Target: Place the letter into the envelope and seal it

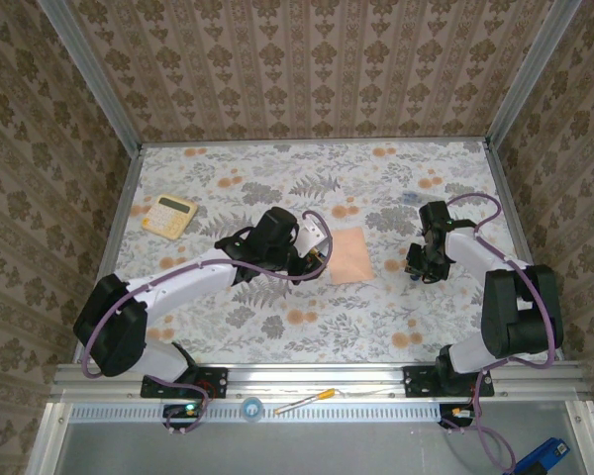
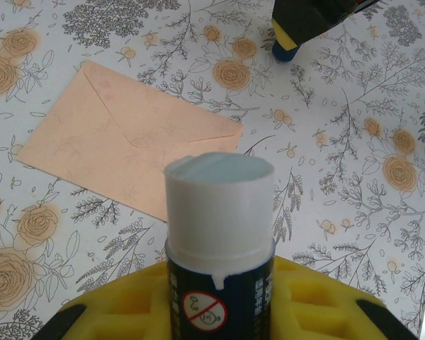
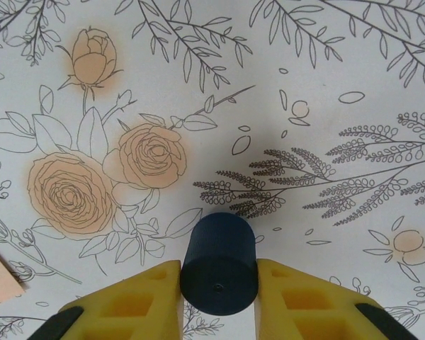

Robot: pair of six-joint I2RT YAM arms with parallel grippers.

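With my left gripper (image 2: 219,312) clamping the open glue stick (image 2: 218,212) and my right gripper (image 3: 218,294) pinching its cap (image 3: 219,258), I reckon recapping needs both squarely aligned, clear of the envelope (image 2: 106,152).

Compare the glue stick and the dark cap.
The glue stick has a white top over a dark labelled body; the cap is plain dark blue. The left gripper holds the glue stick; the right gripper holds the cap. Both are round, clamped between yellow pads.
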